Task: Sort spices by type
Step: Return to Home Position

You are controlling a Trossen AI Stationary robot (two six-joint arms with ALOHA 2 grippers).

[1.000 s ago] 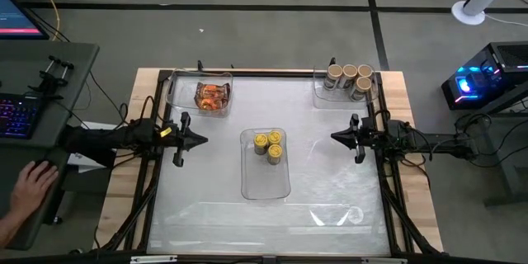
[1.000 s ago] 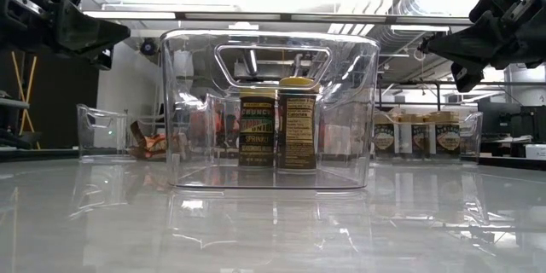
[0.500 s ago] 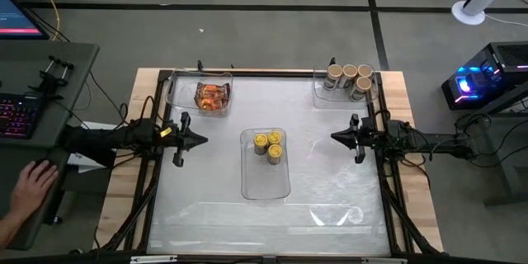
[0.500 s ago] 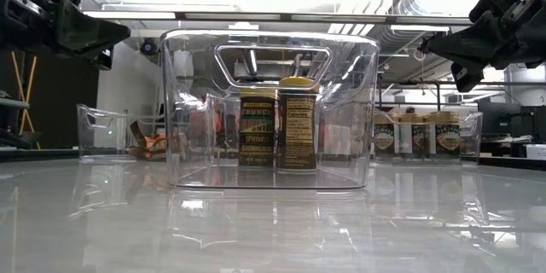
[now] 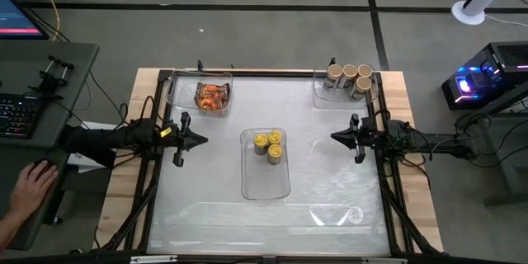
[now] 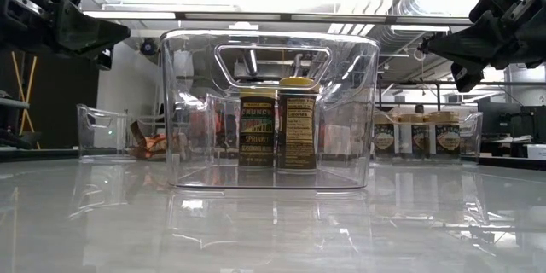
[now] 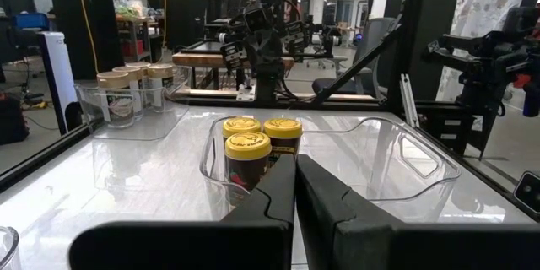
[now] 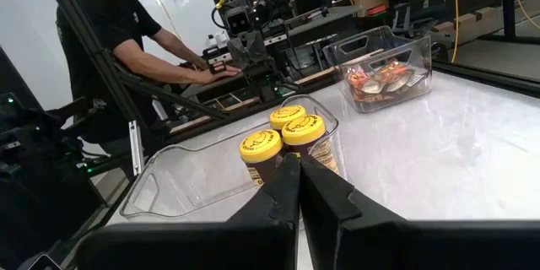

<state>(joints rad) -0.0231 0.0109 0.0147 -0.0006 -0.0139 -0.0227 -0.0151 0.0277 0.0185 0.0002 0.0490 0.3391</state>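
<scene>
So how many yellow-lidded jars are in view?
3 yellow-lidded jars, clustered together at one end of the middle clear tray. Both wrist views also show three; none seems hidden.

Left hand (image 7: pixel 295 190): dark fingers pressed together, over the glossy white bench (image 7: pixel 126 177). Mid-bench, three yellow-lidded cylindrical jars (image 7: pixel 257 139) cluster at one end of a clear plastic tray (image 7: pixel 405 156). Beige-lidded jars (image 7: pixel 114 84) stand in a second clear tray (image 7: pixel 84 94) at a far corner.

A: Any lettering legible?
B: Low view, left yellow-lidded jar (image 6: pixel 257 132): "CRUNCH" near the label's top, then what looks like "SPRINK" lower down.
A: The jar beside it (image 6: pixel 299 132)?
B: Only a panel of fine print, too small to read.
</scene>
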